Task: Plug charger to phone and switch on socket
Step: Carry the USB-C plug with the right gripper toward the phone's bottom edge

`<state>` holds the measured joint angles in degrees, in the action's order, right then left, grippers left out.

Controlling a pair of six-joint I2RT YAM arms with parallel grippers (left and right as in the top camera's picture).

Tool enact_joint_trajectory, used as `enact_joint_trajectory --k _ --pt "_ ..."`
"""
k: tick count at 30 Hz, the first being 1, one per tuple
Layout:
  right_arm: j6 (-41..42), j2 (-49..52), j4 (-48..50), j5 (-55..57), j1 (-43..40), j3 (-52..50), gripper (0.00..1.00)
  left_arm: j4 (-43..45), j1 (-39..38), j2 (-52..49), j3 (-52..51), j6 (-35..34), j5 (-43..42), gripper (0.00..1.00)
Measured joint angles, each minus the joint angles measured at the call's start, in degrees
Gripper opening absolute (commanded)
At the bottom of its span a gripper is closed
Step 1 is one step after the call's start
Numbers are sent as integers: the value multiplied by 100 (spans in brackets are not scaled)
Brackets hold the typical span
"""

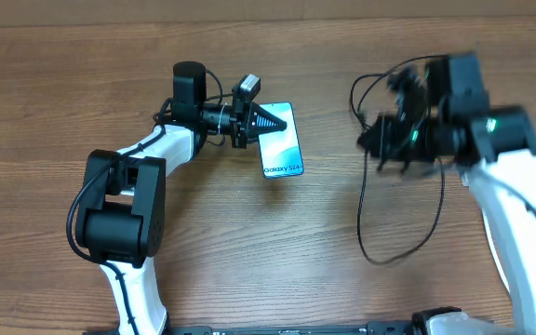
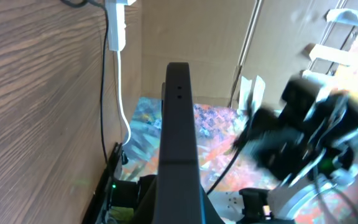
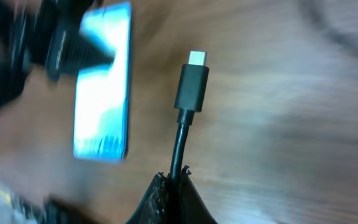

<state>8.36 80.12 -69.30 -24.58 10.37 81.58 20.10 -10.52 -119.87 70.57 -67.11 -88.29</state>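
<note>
Nearest, the right gripper point(image 3: 173, 194) clamps the charger point(image 3: 191, 87) behind its plug tip. Farther off, the phone point(image 3: 104, 93) is held in the closed left gripper point(image 1: 273, 121). Risk: the cable could flex on approach and the tip miss.

— How does the table point(image 1: 277, 233) look?
— It is brown wood grain all over and evenly lit, with a soft sheen in the right wrist view.
— And past its far edge?
— A plain tan strip point(image 1: 268, 9) runs along it. The left wrist view shows a cardboard-coloured wall point(image 2: 191, 37), with a patterned surface point(image 2: 216, 124) in bright mixed colours below.
</note>
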Motion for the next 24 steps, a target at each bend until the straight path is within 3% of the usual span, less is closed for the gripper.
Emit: enact_joint_trajectory --k 6,14,24 --pt "-127 -1207 387 -179 1025 -1668 4 81 0 0 0 -76 -26 4" --pt "898 -2413 1567 1073 2496 -2802 4 92 0 0 0 -111 -26 4" --pt "1834 -2166 3132 1851 3442 -3521 4 90 0 0 0 -153 -22 4"
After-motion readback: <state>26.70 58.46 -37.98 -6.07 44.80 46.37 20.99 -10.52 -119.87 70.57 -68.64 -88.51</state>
